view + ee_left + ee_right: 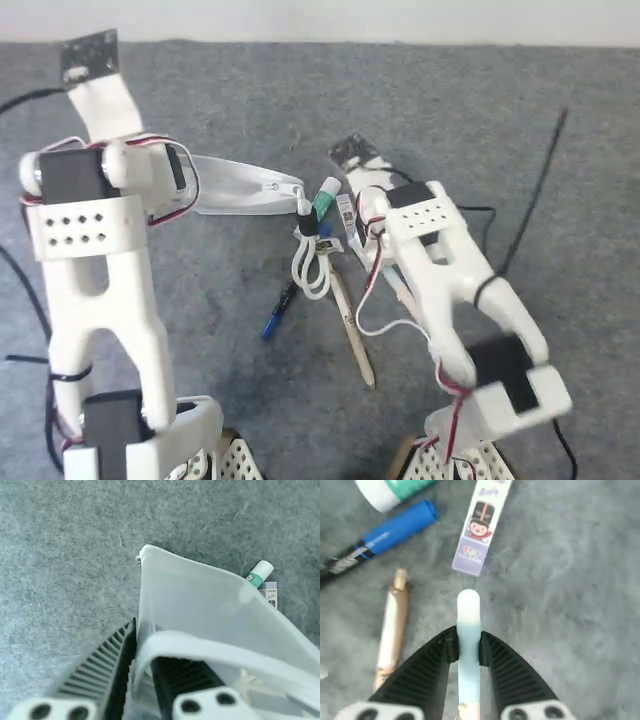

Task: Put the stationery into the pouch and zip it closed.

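The left arm stands at the near left of the grey table with its forearm raised. The left gripper pinches the rim of the translucent pouch, which reaches right toward the middle and ends near the green-capped glue stick. The right arm bends low over the middle, and the right gripper is clamped on a pale blue pen that points at the eraser. A blue marker and a tan pencil lie left of this pen.

From above, the right arm hides its own fingers. The pen's back end is cut off. I cannot tell if the pouch mouth is open.
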